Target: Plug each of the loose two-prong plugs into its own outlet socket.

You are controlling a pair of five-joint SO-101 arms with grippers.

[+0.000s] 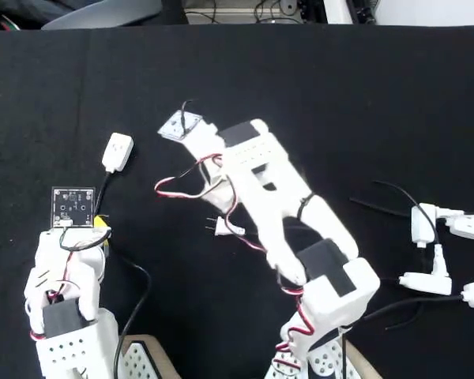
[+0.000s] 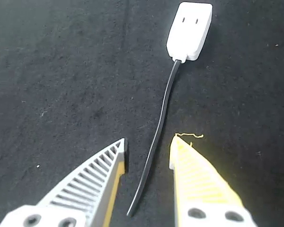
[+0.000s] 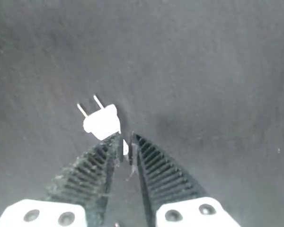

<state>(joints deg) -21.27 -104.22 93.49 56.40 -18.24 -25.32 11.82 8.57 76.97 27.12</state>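
My right gripper (image 3: 127, 139) is shut on nothing, above a small white two-prong plug (image 3: 100, 122). The plug's prongs point away from the dark fingers. In the high view this arm stretches to the table's middle back, with its wrist (image 1: 182, 125) there. The plug (image 1: 216, 227) lies on the cloth under that arm. A white outlet socket (image 2: 189, 29) (image 1: 117, 151) lies face up, and its black cable (image 2: 158, 137) runs back between the fingers of my left gripper (image 2: 149, 142). That gripper is open with nothing held.
The table is covered in black cloth (image 1: 340, 103). Several white plugs and sockets (image 1: 426, 253) with black cables lie at the right edge. Both arm bases (image 1: 71, 339) stand at the front edge.
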